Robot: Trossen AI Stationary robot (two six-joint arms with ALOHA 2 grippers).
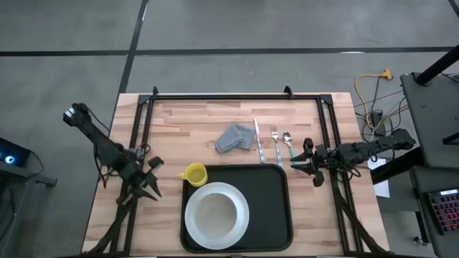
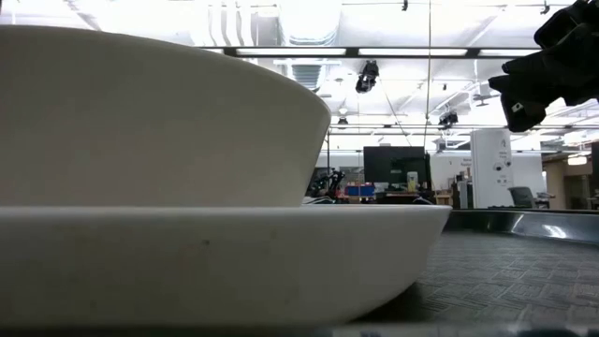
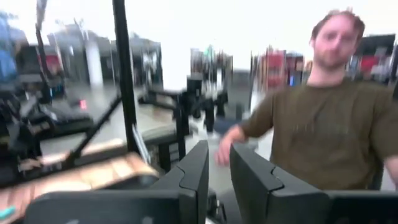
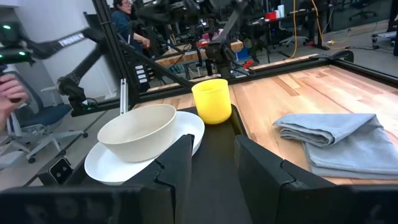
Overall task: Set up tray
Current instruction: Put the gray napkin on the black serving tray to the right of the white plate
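Note:
The black tray [image 1: 272, 208] lies at the table's near middle. On it stand a white plate [image 1: 240, 222] carrying a white bowl [image 1: 215, 213], and a yellow cup [image 1: 193, 174] in its far left corner. The right wrist view shows the tray [image 4: 214, 168], bowl [image 4: 137, 130], plate [image 4: 180, 134] and cup [image 4: 211, 99]. My right gripper [image 1: 297, 165] hovers open just off the tray's far right corner, pointing toward the table's left. My left gripper [image 1: 148, 188] hangs open left of the tray, holding nothing.
A folded grey napkin [image 1: 235, 137], a knife [image 1: 258, 140], a fork [image 1: 275, 142] and a spoon [image 1: 287, 142] lie on the wood beyond the tray. A black frame [image 1: 215, 97] runs along the table's edges. A person [image 3: 323, 130] shows in the left wrist view.

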